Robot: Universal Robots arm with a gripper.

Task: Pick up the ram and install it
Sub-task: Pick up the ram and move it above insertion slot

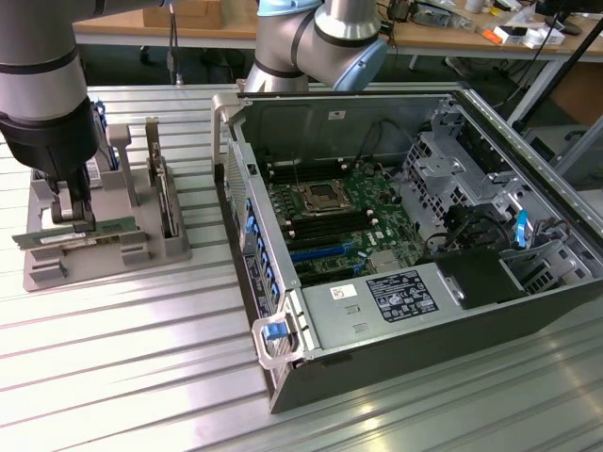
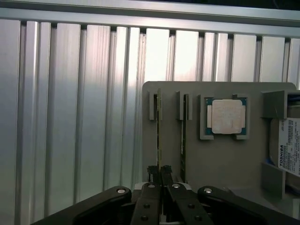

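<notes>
- The ribbed metal bench (image 1: 113, 377) lies bare along its near edge.
- An open computer case (image 1: 396, 377) rests on its side from the middle of the bench towards the exterior view's right edge. A blue latch (image 1: 273, 330) is at its nearest corner. Inside are a silver power supply (image 1: 377, 301) and, farther in, the green motherboard (image 1: 349, 217).
- A grey holder (image 1: 170, 250) sits near the bench's edge on the exterior view's left, apart from the case.
- The gripper (image 1: 73, 218) points down over the side of the holder farthest from the case, with its fingers pinched together on the ram (image 1: 113, 227).
- The ram is a thin green stick lying level. In the wrist view it (image 2: 159, 131) stands on edge between the closed gripper (image 2: 161, 174) tips, in line with a slot of the holder. Whether it has left the slot I cannot tell.
- Just beside it a second stick (image 2: 183, 136) stands in its own slot. Beyond that are the square processor (image 2: 227, 116) and then an upright hard drive (image 2: 291, 143).
- Wooden desks (image 1: 188, 17) stand past the far edge.
</notes>
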